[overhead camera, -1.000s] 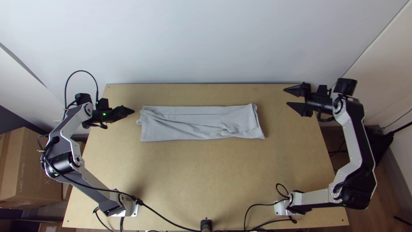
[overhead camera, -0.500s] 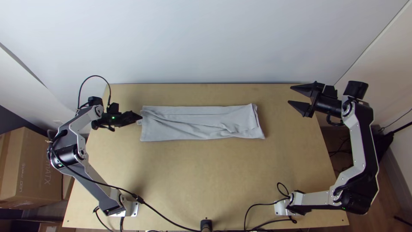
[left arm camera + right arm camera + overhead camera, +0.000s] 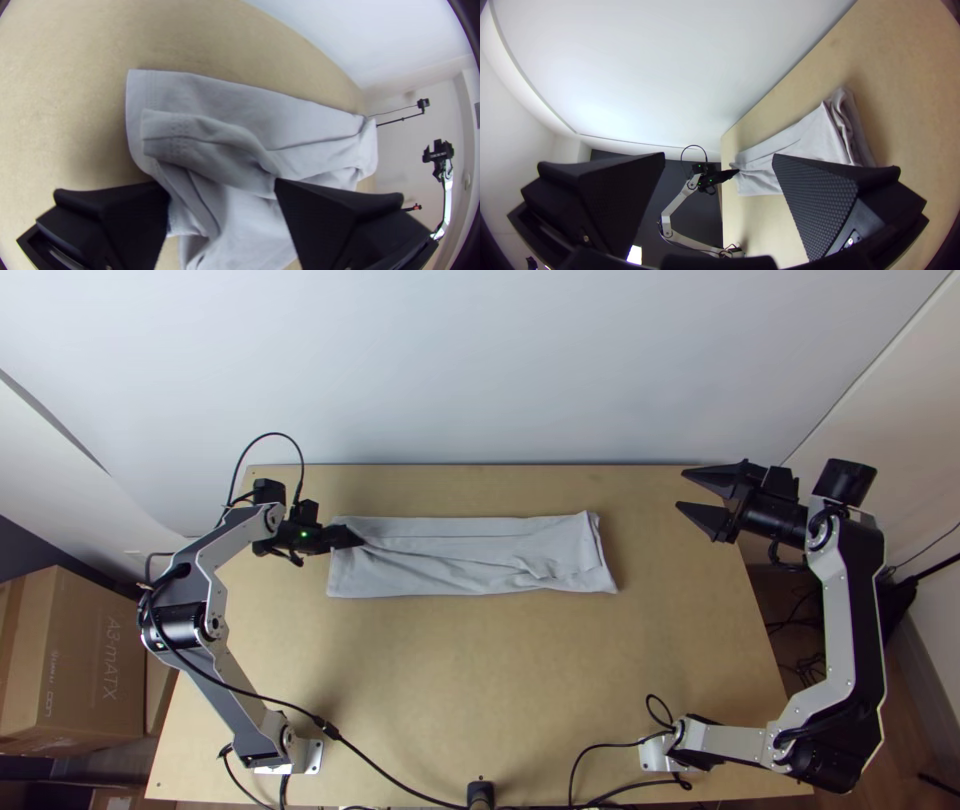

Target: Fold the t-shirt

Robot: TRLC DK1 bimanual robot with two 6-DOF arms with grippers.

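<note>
The shirt (image 3: 465,560) is lying in a long strip near the tabletop's (image 3: 450,670) far edge. The left gripper (image 3: 356,538) is straddling its left end, fingers apart; the right gripper (image 3: 681,490), also spread, is hanging by the far right corner. Soft, light layers are probably needing a deep pinch.

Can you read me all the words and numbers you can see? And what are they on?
Larger print on the side of the cardboard box: turned sideways and blurred, so I can't quote it for sure.
Smaller print on the same box: too tiny to read.
On the t-shirt: no words or numbers that I can make out.
</note>
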